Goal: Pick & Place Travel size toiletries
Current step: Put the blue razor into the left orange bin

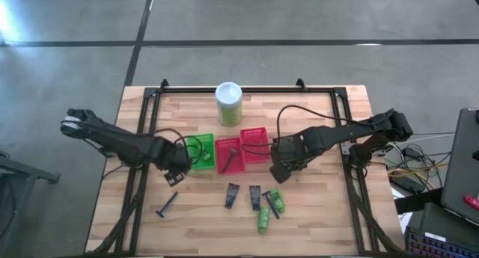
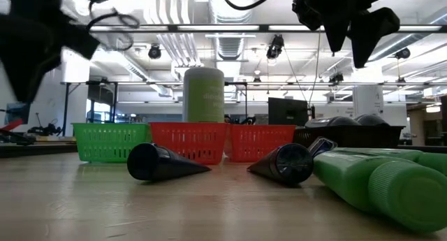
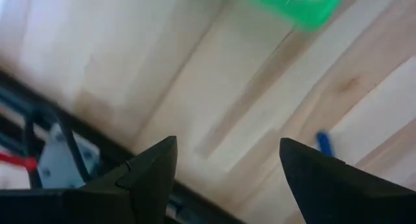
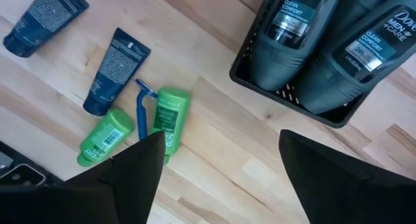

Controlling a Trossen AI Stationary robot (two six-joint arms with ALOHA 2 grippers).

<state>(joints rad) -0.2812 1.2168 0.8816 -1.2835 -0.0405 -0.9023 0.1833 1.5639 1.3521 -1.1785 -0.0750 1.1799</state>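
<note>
— Black fingers of the right gripper (image 4: 218, 169) stand spread, nothing between them. It hangs above the boards, right over the dark basket (image 4: 257, 81).

— What's in that basket?

— Two grey bottles (image 4: 289, 29), packed side by side. Just off the basket on the wood lie the green tubes (image 4: 170, 117), a blue-headed razor (image 4: 142, 107) between them, and two black tubes (image 4: 117, 69) a little farther out.

— And the left gripper (image 3: 224, 169)?

— Spread too, empty, well away from the dark basket on the far side of the red baskets (image 1: 241, 150), beside the green basket (image 1: 200, 150). Another razor (image 1: 166, 206) lies near it, apart from the rest.

— The tall canister (image 1: 228, 102)?

— Upright behind the red baskets, farther from the dark basket than the tubes are.
</note>
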